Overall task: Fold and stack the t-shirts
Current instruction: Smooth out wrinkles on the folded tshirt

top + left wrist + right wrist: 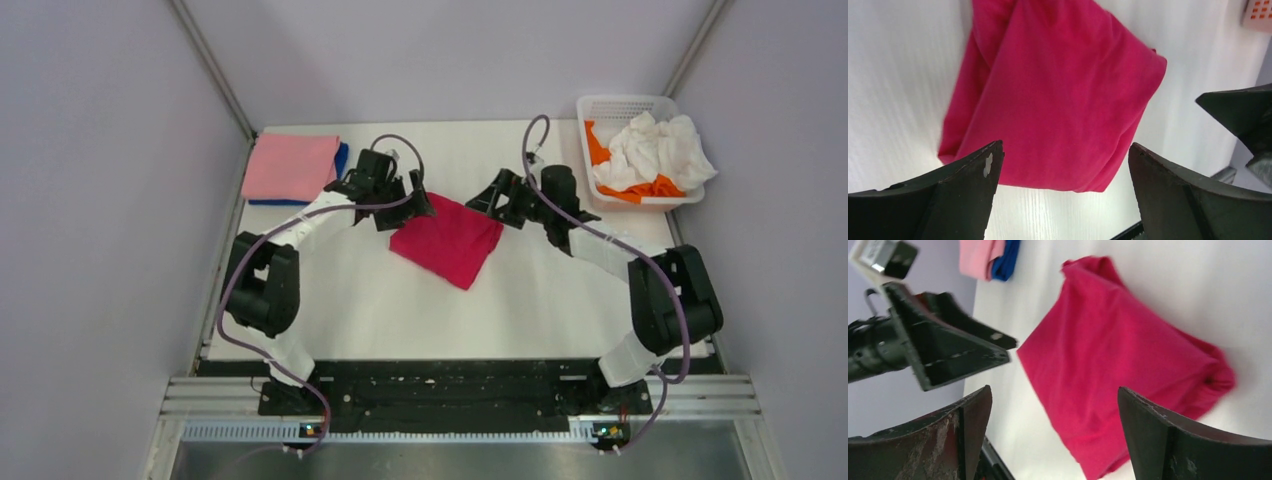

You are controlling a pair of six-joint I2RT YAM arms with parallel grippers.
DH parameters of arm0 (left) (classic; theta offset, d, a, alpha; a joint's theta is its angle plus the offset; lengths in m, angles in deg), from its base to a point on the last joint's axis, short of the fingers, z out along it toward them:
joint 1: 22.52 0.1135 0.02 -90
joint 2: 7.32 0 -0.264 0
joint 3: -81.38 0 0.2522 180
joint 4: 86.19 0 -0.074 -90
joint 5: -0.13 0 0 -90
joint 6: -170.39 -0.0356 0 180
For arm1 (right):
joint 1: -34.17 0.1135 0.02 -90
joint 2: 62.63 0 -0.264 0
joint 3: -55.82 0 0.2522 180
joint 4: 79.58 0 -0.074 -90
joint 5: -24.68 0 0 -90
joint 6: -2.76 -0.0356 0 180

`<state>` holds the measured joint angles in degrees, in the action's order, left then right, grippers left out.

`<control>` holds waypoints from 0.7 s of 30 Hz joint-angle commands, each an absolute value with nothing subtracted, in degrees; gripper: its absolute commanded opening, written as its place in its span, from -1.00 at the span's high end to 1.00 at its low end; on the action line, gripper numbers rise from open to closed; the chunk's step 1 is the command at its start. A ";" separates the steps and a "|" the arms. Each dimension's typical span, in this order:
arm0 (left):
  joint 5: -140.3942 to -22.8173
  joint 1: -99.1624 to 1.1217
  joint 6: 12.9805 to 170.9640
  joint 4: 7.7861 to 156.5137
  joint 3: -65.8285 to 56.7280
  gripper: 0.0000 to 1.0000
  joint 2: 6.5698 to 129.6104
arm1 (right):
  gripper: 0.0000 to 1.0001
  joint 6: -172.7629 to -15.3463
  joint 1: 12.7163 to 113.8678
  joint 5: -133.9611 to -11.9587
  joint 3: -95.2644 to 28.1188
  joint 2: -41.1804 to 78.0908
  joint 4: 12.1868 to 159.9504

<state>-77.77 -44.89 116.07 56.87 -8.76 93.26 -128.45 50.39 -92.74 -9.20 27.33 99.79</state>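
Folded crimson t-shirt (448, 240) flat on white table (400, 310)

The crimson t-shirt (447, 240) is plain. So are the pink t-shirt (290, 165) and blue t-shirt (342, 160). The worktop (400, 310) is white.

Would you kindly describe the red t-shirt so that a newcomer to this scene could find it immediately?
Start at the white table: near its middle lies a folded crimson t-shirt. It lies alone and turned diagonally, unlike the pink t-shirt stacked on a blue one at the far left corner, or the crumpled white shirt and orange shirt in the basket at far right.
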 commanded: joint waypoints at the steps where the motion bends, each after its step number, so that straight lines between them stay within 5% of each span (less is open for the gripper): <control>1: -68.59 -45.57 118.81 64.94 -4.02 -0.98 92.70 | -0.91 -132.38 54.77 -99.09 -10.01 31.82 109.16; 14: -70.86 -46.01 119.55 65.59 10.08 -0.97 93.93 | -0.98 -130.56 54.13 -94.54 -17.52 50.60 105.84; 21: -72.77 -48.45 117.99 63.03 10.56 -0.98 83.70 | -0.97 -124.64 54.20 -93.78 -22.04 43.72 98.82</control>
<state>-71.56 -46.49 119.22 65.15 10.01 90.81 -130.31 54.74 -96.89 -17.75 48.53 104.44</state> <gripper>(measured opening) 0.983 0.985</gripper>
